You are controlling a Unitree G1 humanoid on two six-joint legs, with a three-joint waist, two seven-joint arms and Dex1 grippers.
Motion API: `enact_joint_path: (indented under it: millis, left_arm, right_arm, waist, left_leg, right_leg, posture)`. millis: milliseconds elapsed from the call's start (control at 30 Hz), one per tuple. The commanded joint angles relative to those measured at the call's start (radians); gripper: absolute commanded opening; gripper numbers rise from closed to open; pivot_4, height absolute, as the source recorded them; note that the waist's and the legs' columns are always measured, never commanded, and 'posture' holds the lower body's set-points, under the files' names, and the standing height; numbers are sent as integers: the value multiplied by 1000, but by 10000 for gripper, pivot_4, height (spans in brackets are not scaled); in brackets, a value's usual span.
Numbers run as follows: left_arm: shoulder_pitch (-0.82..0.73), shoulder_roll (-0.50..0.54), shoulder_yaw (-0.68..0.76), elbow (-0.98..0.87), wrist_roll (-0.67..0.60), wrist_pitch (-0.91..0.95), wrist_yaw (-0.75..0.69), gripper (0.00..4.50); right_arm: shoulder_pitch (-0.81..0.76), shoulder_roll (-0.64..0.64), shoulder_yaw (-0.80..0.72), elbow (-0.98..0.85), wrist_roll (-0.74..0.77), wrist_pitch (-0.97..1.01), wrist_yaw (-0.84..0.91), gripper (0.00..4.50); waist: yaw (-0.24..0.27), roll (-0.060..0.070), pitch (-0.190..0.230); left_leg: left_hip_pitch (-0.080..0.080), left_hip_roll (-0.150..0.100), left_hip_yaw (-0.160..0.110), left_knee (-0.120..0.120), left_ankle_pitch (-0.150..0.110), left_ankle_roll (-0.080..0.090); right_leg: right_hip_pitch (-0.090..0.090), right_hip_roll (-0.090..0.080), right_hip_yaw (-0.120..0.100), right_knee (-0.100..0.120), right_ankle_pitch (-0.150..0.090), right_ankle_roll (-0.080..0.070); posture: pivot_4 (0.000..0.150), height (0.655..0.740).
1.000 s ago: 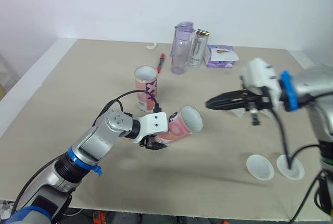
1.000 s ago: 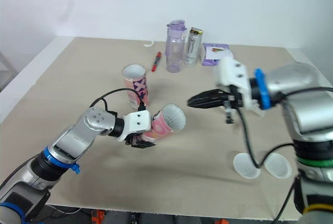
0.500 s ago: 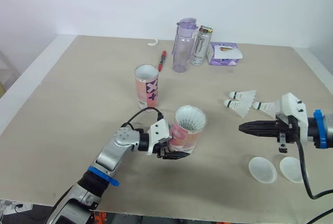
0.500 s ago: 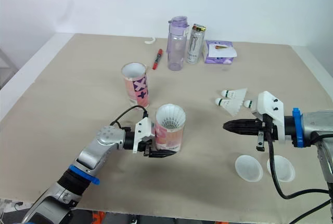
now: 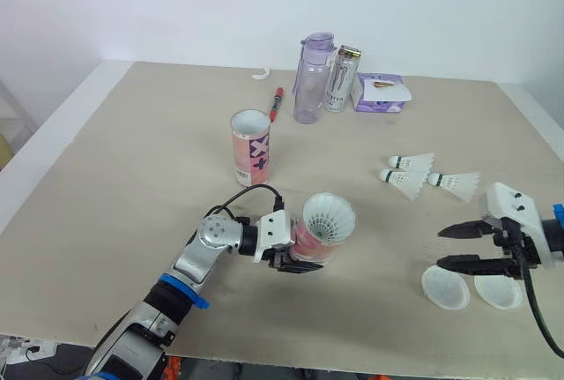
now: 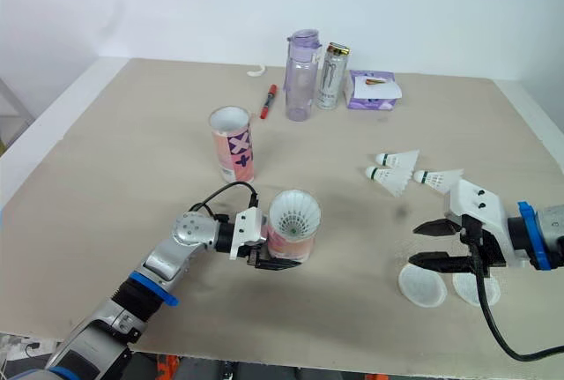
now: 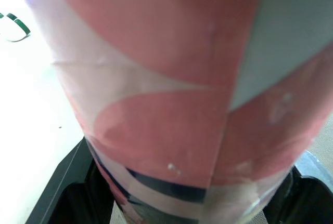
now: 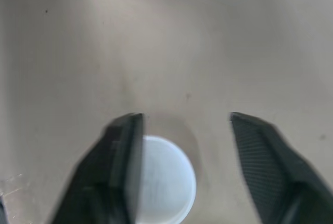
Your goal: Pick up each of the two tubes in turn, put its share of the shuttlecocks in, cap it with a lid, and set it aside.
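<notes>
A pink patterned tube leans toward the right, with my left gripper shut around its lower body. White shuttlecock feathers show in its mouth. In the left wrist view the tube sits between the black fingers. A second tube stands upright farther back. Three shuttlecocks lie on the table at right. My right gripper is open, low over the table by two white lids. In the right wrist view one lid lies between the spread fingers.
At the back stand a clear purple bottle, a can and a purple box. A red pen and a small white hook lie near them. The table's front edge runs close below the lids.
My right gripper has pulled back from the held tube's mouth toward the front right, dropped down by the lids, and opened. The left gripper still holds the tube.
</notes>
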Motion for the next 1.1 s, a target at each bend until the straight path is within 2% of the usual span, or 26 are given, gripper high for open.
enact_joint_path:
  millis: [33,333,733,833,867,967,1000,1033,1067,1100]
  left_arm:
    - [8,-4,-18,5,9,18,-17,30148]
    - [15,-2,-19,-19,4,64,-25,30148]
    - [27,-6,-19,-32,-15,133,-32,30148]
    - [25,-5,-20,-35,-10,132,-31,30148]
    - [24,-5,-21,-34,-9,131,-31,30148]
    - [22,-4,-20,-30,-6,127,-30,30148]
    - [22,-5,-21,-29,-5,126,-29,30148]
    - [21,-5,-21,-27,-4,125,-28,30148]
    - [20,-6,-21,-25,-3,124,-28,30148]
    - [20,-6,-21,-24,-2,123,-28,30148]
  right_arm:
    - [-23,-26,42,27,-32,-5,-19,44247]
    - [-79,-14,207,79,-162,-106,-89,44247]
    - [-92,-37,252,118,-244,-210,-86,44247]
    - [-78,-34,252,113,-255,-230,-83,36474]
    - [-74,-32,251,110,-255,-232,-83,31122]
    - [-67,-32,252,104,-259,-243,-83,21759]
    - [-66,-32,253,105,-260,-248,-83,20536]
    - [-64,-33,253,105,-261,-251,-82,14647]
    - [-62,-32,254,104,-262,-256,-82,13287]
    - [-59,-31,254,102,-263,-260,-82,9075]
  waist:
    - [0,0,0]
    - [0,2,-1]
    - [0,2,-1]
    - [0,2,-1]
    - [0,2,-1]
    - [0,2,-1]
    - [0,2,-1]
    - [0,2,-1]
    - [0,2,-1]
    - [0,2,-1]
  left_leg:
    - [0,0,0,0,0,0]
    - [0,0,0,0,0,0]
    - [0,0,0,0,0,0]
    - [0,0,0,0,0,0]
    - [0,0,0,0,0,0]
    - [1,0,0,0,0,0]
    - [1,0,0,0,0,0]
    - [1,0,0,0,0,0]
    - [1,0,0,0,0,0]
    - [1,0,0,0,0,0]
  right_leg:
    - [0,0,0,0,0,0]
    - [0,0,0,0,0,0]
    - [0,1,0,0,0,1]
    - [0,1,0,1,0,1]
    - [0,1,0,1,0,1]
    - [1,1,0,1,0,1]
    - [1,1,0,1,0,1]
    - [1,1,0,1,0,1]
    - [1,1,0,1,0,1]
    - [1,1,0,1,0,1]
  posture:
    - [1500,7400]
    - [1500,7400]
    - [1500,7400]
    - [1500,7400]
    - [1500,7400]
    - [1500,7400]
    - [1500,7400]
    - [1500,7400]
    - [1500,7400]
    - [1500,7400]
